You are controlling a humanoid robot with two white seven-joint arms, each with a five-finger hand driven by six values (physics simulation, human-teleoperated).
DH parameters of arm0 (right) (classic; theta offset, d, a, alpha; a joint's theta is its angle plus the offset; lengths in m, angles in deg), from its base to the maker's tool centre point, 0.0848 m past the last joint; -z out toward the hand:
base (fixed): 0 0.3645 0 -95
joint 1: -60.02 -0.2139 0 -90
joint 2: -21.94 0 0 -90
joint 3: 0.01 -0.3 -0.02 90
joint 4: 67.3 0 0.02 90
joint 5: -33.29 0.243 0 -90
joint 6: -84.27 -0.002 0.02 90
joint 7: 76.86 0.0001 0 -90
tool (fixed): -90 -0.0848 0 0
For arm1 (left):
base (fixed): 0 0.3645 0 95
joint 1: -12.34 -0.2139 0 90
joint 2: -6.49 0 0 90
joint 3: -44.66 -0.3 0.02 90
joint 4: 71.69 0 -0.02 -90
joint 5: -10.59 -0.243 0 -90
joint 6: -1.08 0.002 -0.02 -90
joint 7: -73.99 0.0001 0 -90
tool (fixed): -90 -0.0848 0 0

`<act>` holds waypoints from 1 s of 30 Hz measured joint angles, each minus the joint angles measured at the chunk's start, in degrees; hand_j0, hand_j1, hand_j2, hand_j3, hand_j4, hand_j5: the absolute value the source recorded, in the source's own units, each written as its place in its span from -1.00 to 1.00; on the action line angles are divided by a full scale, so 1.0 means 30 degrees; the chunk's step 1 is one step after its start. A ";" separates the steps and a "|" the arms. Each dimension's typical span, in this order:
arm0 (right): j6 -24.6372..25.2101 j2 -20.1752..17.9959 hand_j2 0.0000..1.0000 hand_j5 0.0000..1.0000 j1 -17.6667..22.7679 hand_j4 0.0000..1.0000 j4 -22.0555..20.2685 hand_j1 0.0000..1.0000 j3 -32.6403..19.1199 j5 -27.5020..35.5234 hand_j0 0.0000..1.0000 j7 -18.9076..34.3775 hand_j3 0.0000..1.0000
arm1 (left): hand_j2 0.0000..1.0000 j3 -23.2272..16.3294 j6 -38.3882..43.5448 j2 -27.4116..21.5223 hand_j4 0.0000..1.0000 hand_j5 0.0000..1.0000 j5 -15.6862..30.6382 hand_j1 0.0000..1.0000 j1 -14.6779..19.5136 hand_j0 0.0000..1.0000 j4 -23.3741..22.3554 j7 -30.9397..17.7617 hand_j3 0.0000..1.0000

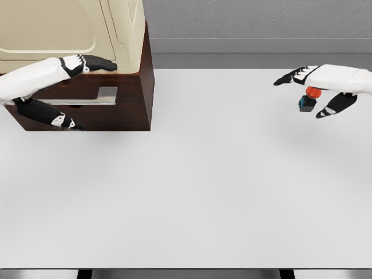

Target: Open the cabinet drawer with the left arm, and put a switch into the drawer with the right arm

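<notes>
Head view: left hand (61, 93) spread open at the dark wooden cabinet drawer (87, 99); right hand (317, 87) open over the red-capped switch (309, 99) above white counter (192, 186).

Evenly and brightly lit, diffuse, seemingly from overhead. Clean simulator render, sharp from near edge to far wall, free of blur, grain and edge distortion. Only faint, soft-edged shadows on the white table (192, 192): a pale grey smudge under the right hand (317, 93), another along the base of the dark wooden cabinet (131, 93). No glare on the tabletop, just a mild sheen on the metal drawer handle (87, 100). Slightly washed out, low in contrast on the cream upper panels.
</notes>
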 measured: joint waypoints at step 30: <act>0.1072 0.5989 0.99 0.99 -0.3164 0.99 1.1558 0.99 0.0180 -0.6561 0.99 0.0001 0.99 | 1.00 0.0955 0.5063 -0.1175 1.00 1.00 0.4591 1.00 0.1815 1.00 -0.0004 -0.9773 1.00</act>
